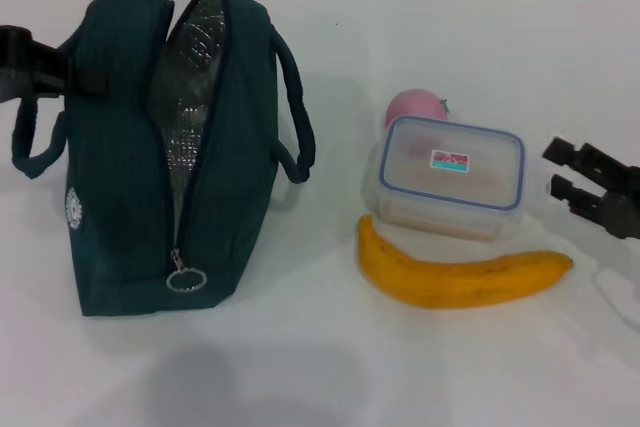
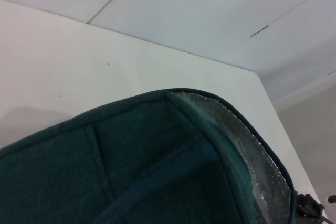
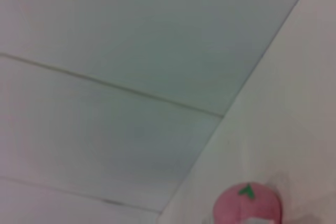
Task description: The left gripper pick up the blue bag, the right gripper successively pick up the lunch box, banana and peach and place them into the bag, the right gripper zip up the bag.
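The left gripper (image 1: 70, 72) pinches the far-left top edge of the dark blue cloth bag (image 1: 120, 197), which stands unzipped. The right gripper (image 1: 560, 169), jaws open, moves just right of the clear lunch box with the blue rim (image 1: 450, 182). I think it should slide in level and squeeze the box's right edge.

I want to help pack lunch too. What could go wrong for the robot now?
The bag gapes only a narrow slit, so the wide lunch box might catch on the zipper edges. The banana lies right against the box, so the right end effector, open beside it, could knock the banana. The peach sits behind the box and might roll if the box gets bumped.
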Robot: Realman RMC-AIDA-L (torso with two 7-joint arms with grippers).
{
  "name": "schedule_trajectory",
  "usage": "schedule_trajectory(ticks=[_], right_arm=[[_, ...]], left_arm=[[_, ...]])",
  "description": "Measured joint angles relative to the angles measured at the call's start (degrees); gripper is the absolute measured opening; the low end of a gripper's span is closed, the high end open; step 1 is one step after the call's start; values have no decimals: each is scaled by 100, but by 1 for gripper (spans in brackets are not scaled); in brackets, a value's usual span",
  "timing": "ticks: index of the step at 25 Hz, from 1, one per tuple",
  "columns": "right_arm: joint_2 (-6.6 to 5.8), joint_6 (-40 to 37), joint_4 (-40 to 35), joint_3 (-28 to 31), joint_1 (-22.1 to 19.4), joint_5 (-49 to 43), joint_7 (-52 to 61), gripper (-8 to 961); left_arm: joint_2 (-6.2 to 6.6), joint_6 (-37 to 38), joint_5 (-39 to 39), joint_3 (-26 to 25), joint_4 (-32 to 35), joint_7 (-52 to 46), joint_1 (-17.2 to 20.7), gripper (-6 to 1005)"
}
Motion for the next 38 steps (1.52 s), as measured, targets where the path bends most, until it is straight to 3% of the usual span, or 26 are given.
schedule_trajectory(ticks=[10, 30, 38], right_arm=[[131, 186, -76, -138, 271, -183, 32, 845], [115, 48, -378, -134, 54, -198, 10, 783], [103, 31, -425, -207, 44, -201, -1, 458]], left_arm=[[-3, -1, -10, 5, 25, 0, 0, 40], [0, 2, -23, -1, 25, 29, 44, 36], [6, 7, -23, -1, 24, 35, 44, 36]])
